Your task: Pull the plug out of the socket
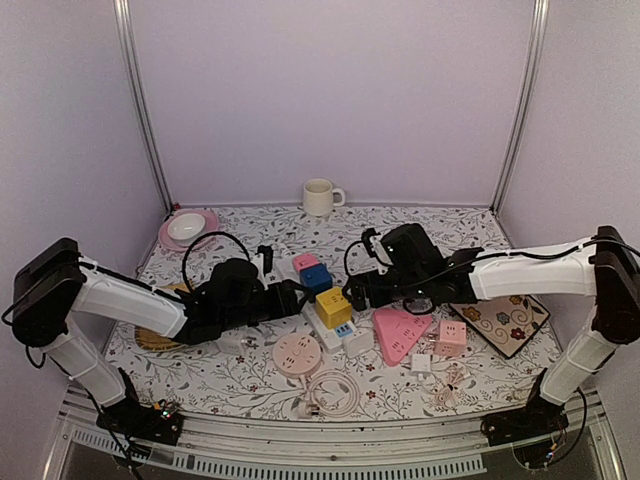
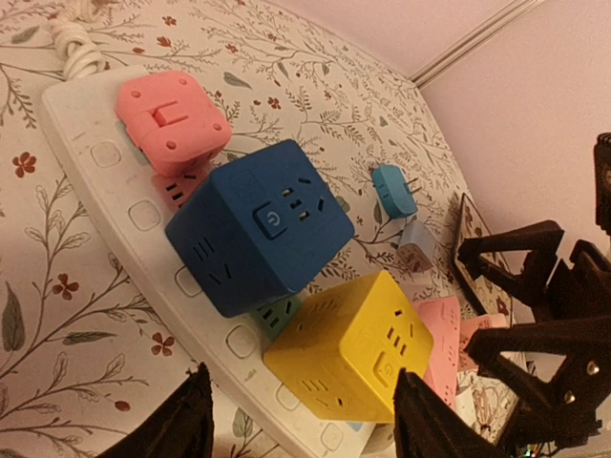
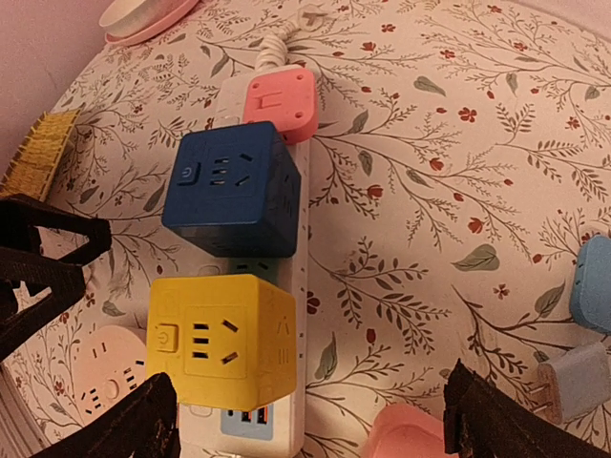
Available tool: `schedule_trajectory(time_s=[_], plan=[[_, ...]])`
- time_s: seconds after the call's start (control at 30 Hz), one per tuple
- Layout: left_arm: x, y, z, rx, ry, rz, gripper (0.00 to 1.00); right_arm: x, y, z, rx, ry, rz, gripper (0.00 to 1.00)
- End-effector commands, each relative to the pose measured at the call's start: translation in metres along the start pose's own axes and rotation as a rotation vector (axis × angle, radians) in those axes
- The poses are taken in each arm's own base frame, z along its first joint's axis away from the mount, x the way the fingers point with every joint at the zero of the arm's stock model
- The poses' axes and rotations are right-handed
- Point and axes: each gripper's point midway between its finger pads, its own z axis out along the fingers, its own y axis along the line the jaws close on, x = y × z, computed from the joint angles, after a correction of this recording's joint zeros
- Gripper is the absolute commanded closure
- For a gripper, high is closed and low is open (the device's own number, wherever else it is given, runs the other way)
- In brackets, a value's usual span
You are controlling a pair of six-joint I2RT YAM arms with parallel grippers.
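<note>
A white power strip (image 1: 322, 322) lies mid-table with three cube plugs seated in it: pink (image 1: 305, 262), blue (image 1: 317, 278) and yellow (image 1: 333, 307). The left wrist view shows the strip (image 2: 105, 191), the pink cube (image 2: 172, 119), the blue cube (image 2: 258, 224) and the yellow cube (image 2: 348, 348). My left gripper (image 2: 301, 425) is open, its fingers either side of the yellow cube, short of it. The right wrist view shows the strip (image 3: 304, 286) and the pink (image 3: 280, 103), blue (image 3: 232, 198) and yellow (image 3: 220, 339) cubes. My right gripper (image 3: 305, 429) is open above the strip's near end, empty.
A white mug (image 1: 319, 197) stands at the back, a pink plate with a bowl (image 1: 187, 229) at back left. A round pink socket (image 1: 296, 353), a pink triangular adapter (image 1: 401, 331), a pink cube (image 1: 451, 337), a patterned mat (image 1: 503, 318) and coiled cable (image 1: 335, 392) lie around.
</note>
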Motion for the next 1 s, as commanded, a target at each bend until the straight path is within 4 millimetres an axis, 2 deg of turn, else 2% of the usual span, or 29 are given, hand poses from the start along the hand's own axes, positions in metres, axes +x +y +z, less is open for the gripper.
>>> schedule_trajectory(time_s=[0.0,0.2,0.27,0.43,0.57,0.67,0.97], plan=[[-0.006,0.007,-0.003,-0.019,-0.006,0.011,0.36,0.008,0.016,0.016,0.048,0.038,-0.096,0.01],[-0.006,0.013,-0.006,-0.030,-0.006,0.005,0.36,0.020,0.037,0.039,0.088,0.091,-0.183,0.00],[-0.006,0.014,-0.006,-0.031,-0.006,0.004,0.36,0.019,0.043,0.044,0.099,0.095,-0.196,0.01],[-0.006,0.015,-0.005,-0.032,-0.004,0.004,0.36,0.025,0.048,0.055,0.114,0.121,-0.203,0.04],[-0.008,0.015,-0.004,-0.033,-0.005,0.004,0.36,0.025,0.050,0.055,0.116,0.123,-0.197,0.09],[-0.011,0.015,-0.002,-0.033,-0.006,0.004,0.35,0.024,0.051,0.054,0.114,0.121,-0.189,0.14],[-0.030,0.021,0.025,-0.058,0.014,-0.010,0.35,0.025,0.071,0.050,0.084,0.119,-0.199,0.45]])
